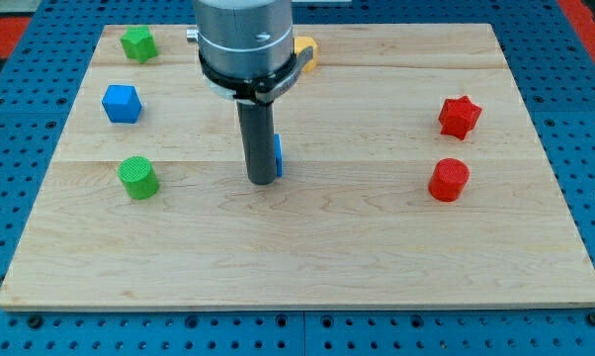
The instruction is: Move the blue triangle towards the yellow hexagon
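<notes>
Wood board (307,247), pale planks, sits on a blue pegboard surface (594,119) w/ rows of holes.

View's left: green block (137,43), star-ish shape, near the board's top-left corner. Below it a blue cube (122,103). Further down, a green cylinder (137,177), upright, roughly level w/ the rod's lower end. All three well apart from each other and from the rod.

Centre: grey arm housing (243,35) comes down from the view's top, dark rod below it. My tip (262,181) rests on the board approx mid-width. No gripper on this rig, just the bare rod, so nothing is clasped. Blue triangle (277,155) is mostly hidden behind the rod; only a thin blue sliver shows at the rod's right edge, just above the tip. It looks to be touching the rod, but can't tell for sure. Shape can't be confirmed from what shows.

Yellow hexagon (306,52) is up near the board's top edge, just right of the arm housing, partly covered by it. It sits toward the view's top from the blue triangle, clear board between them.

View's right: red star (460,116), and below it a red cylinder (449,180), near each other but apart, both far from the tip.
</notes>
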Robot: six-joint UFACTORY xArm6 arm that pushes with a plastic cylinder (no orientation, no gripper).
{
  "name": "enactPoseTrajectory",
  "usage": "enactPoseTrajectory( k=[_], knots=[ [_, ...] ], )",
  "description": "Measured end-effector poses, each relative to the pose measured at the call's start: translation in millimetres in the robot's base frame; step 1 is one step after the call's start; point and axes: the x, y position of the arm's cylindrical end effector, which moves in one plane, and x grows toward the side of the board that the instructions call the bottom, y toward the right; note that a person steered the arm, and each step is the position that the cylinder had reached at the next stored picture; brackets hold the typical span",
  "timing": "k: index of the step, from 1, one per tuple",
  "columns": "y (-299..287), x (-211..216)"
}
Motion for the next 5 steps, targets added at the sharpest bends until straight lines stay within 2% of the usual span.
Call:
enactPoseTrajectory(
  k=[3,5],
  knots=[
    [2.7,-56.4],
    [40.5,-87.4]
  ],
)
